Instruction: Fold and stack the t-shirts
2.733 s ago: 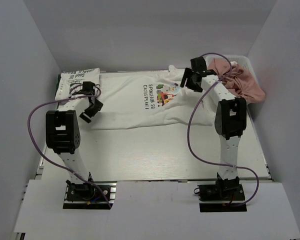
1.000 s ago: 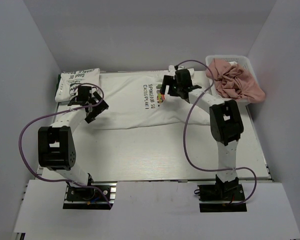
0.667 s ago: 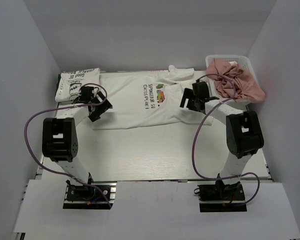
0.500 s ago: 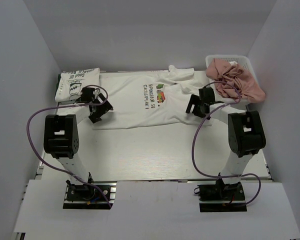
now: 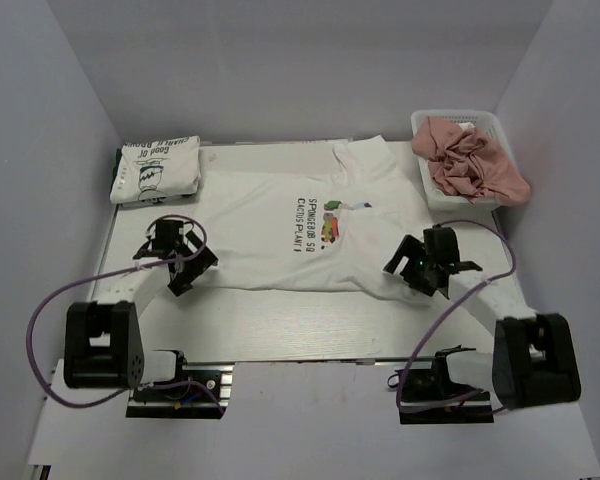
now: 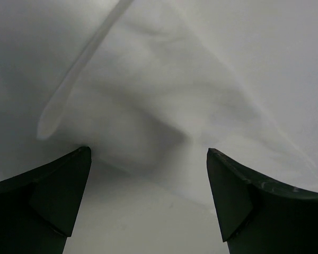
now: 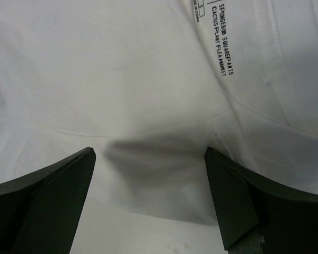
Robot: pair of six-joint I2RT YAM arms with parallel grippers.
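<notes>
left tool (image 5: 176,263), right tool (image 5: 416,266): apart | top only: folded t-shirt (image 5: 157,170) | right wrist: full lettering (image 7: 222,39) on spread t-shirt (image 7: 122,69)

The left arm (image 5: 130,288) and right arm (image 5: 483,297) are white link segments joined by boxy black joint housings (image 5: 100,345). A purple cable (image 5: 29,345) loops loosely beside each. The left claw (image 5: 177,262) and right claw (image 5: 408,265) are black, their fingers (image 6: 47,198) dark, smooth wedges. Black mounting plates (image 5: 175,398) carry the bases.
</notes>
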